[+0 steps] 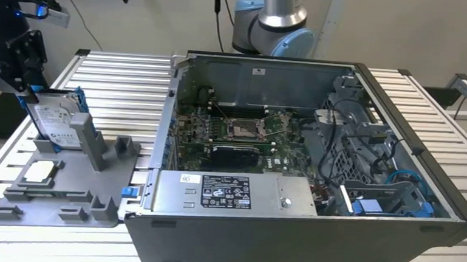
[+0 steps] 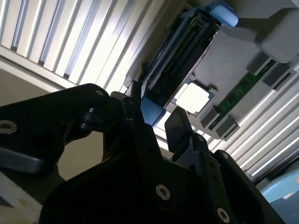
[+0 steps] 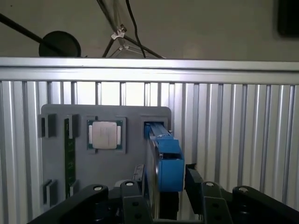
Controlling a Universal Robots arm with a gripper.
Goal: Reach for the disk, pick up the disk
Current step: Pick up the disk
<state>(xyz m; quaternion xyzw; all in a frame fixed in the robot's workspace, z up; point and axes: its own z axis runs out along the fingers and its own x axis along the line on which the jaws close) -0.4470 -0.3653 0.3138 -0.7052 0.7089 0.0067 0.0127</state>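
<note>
tool straddling disk, processor chip beside

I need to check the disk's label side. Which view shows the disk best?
The exterior view: the disk stands on edge on the grey fixture, its labelled silver face showing. Both wrist views see it edge-on, mostly the blue carrier, right at the gripper.

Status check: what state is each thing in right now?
Disk: upright on edge in the tray, not lifted.
Gripper: open, straddling the disk's top edge.
Chip: flat in a tray recess.
Case: open, side panel off.
</note>
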